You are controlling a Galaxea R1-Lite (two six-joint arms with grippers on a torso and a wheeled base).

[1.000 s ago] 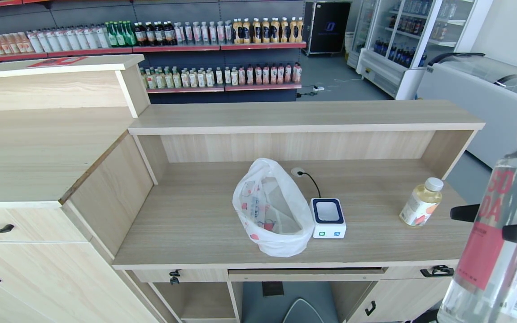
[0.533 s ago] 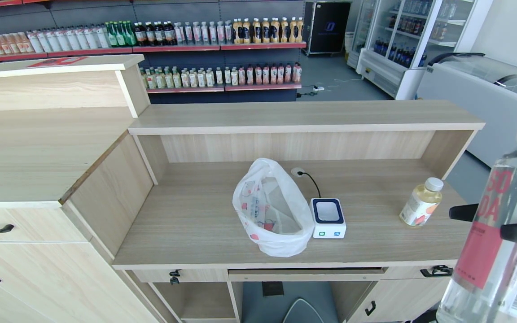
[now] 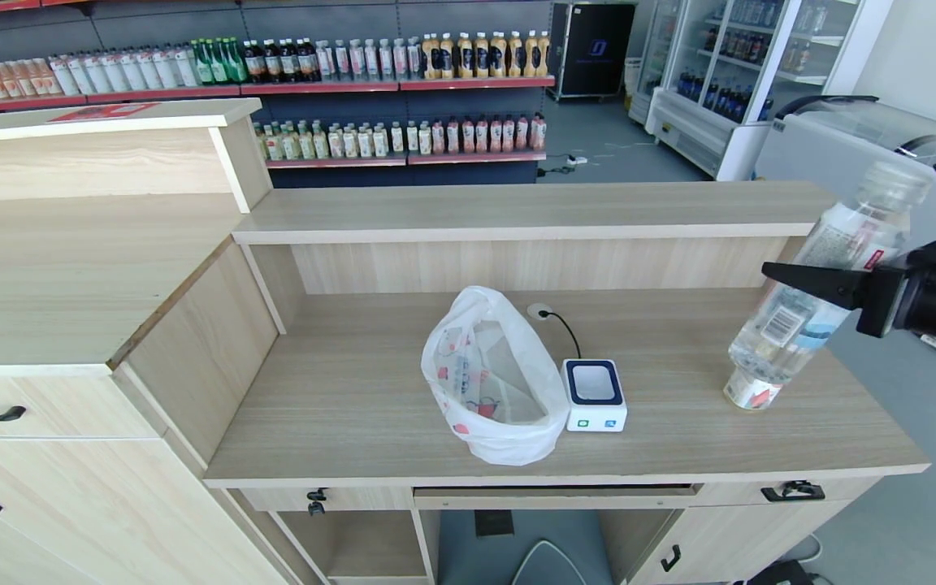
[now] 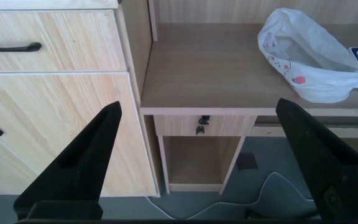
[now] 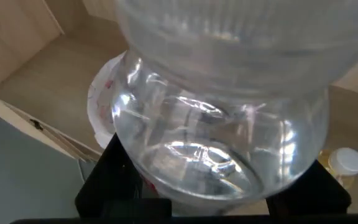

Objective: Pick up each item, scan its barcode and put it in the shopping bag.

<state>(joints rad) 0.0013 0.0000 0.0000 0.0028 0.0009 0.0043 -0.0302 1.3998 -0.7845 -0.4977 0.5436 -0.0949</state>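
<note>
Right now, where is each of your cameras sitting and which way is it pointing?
Head view: on the head, looking forward and down at the counter; the right gripper holds a clear bottle.
Left wrist view: on the left wrist, above counter height, facing the counter front; the open left gripper frames the picture.
Right wrist view: on the right wrist, looking along the bottle toward the counter.
Shared: all three see the shopping bag.

Right end effector held high, clamped around a clear bottle, left end effector also high, jaws spread wide.
</note>
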